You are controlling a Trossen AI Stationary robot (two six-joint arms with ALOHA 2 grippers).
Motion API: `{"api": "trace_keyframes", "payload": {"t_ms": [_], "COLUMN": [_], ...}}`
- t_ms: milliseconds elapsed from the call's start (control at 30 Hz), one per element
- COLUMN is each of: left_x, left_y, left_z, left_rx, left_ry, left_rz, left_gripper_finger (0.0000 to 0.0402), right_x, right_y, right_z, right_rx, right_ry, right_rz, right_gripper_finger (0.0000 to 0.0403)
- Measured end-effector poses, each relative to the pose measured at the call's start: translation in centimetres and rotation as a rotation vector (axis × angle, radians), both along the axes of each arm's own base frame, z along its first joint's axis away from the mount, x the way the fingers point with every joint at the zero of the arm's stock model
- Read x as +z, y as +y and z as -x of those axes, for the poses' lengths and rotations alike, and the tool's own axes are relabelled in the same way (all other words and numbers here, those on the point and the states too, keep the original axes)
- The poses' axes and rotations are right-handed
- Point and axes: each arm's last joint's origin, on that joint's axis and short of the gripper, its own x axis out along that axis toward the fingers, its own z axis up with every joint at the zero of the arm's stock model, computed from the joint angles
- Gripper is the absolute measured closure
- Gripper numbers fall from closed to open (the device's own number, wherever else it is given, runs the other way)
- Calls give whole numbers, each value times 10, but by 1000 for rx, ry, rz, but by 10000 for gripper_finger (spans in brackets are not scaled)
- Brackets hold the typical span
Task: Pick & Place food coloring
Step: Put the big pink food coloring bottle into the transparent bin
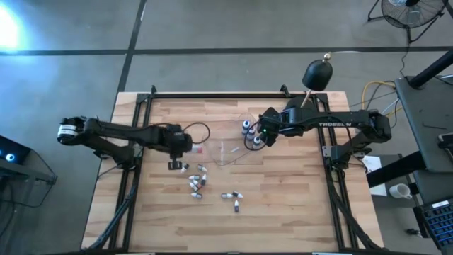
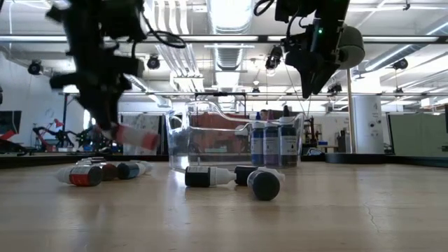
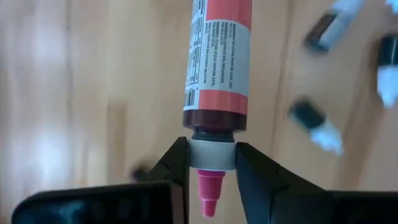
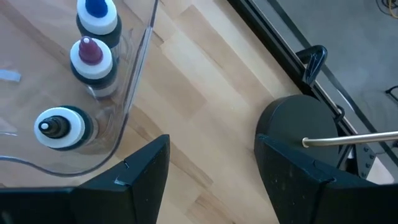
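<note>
My left gripper (image 1: 175, 164) (image 3: 211, 155) hangs over the table left of the clear tray (image 1: 228, 150), shut on a red food coloring tube (image 3: 219, 56) (image 2: 137, 138). Three dark bottles with white caps (image 4: 87, 59) (image 2: 271, 142) stand upright inside the tray's right end. Several more bottles (image 1: 197, 183) (image 2: 91, 173) lie on their sides on the wood, and three others (image 1: 232, 196) (image 2: 210, 176) lie nearer the table's near edge. My right gripper (image 1: 263, 136) (image 4: 211, 162) is open, high above the tray's right rim, touching nothing. My left gripper pinches the tube's grey cap collar (image 3: 211, 153) between its two fingers, just above the pink nozzle tip (image 3: 209, 193). The tube's body sticks out ahead of the fingers, in line with them. It is lifted clear of the table and tilted.
A black domed lamp (image 1: 318, 73) (image 4: 305, 130) stands at the table's far right, close behind my right gripper. Black frame rails (image 1: 212, 95) run along the table's edges. Bare wood (image 1: 283, 205) lies to the near right.
</note>
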Motion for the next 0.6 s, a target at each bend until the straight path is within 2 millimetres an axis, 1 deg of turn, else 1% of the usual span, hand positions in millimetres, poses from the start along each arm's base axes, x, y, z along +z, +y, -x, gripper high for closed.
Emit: {"api": "trace_keyframes", "payload": {"t_ms": [100,167,267,333,400,467,600], "left_x": [29,44,55,53,47,37,12], "left_y": [3,5,5,5,2,-2,-8], "left_z": [2,2,-2,-10,-21,-29,-43], "left_rx": [104,162,220,249,274,276,267], "left_ry": [134,235,410,490,487,562,669], "left_rz": [28,50,76,117,223,319,312], "left_gripper_finger": [342,342,342,342,342,342,342], "right_x": [-1,-1,-2,-2,-1,0,3], "right_y": [-1,-4,-10,-14,-16,-18,-18], "right_z": [0,0,1,2,2,2,2], "right_rx": [0,-5,-26,-38,-41,-41,-29], "right_ry": [-8,-20,-37,-40,-40,-42,-46], "right_rz": [-43,-94,-144,-152,-152,-151,-143], "right_gripper_finger": [174,174,174,174,174,174,174]}}
